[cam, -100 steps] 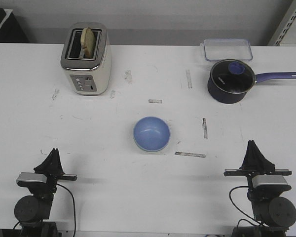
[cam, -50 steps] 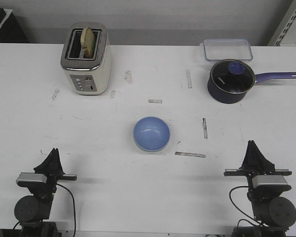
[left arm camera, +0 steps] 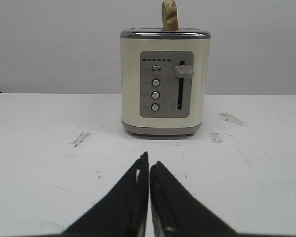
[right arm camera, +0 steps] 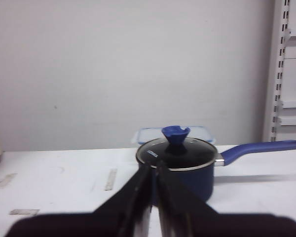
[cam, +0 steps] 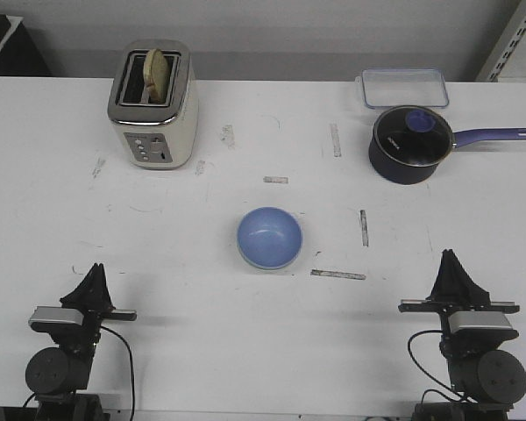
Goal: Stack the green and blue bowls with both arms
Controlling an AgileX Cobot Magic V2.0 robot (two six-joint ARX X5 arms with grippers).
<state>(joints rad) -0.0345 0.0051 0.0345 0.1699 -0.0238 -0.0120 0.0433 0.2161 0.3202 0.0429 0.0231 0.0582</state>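
- Blue bowl [cam: 270, 237]: mid-table, upright; a pale rim beneath it appears to be the green bowl (nested, hard to confirm).
- Left gripper [cam: 95, 274]: near table edge, fingers pressed together, holding nothing, pointed at the toaster [left arm camera: 164, 83].
- Right gripper [cam: 452, 263]: likewise closed and empty, facing the saucepan [right arm camera: 180, 160].

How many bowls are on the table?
2, it seems: a blue bowl at the table's centre, nested in a pale green bowl whose rim only just peeks out beneath its near edge.
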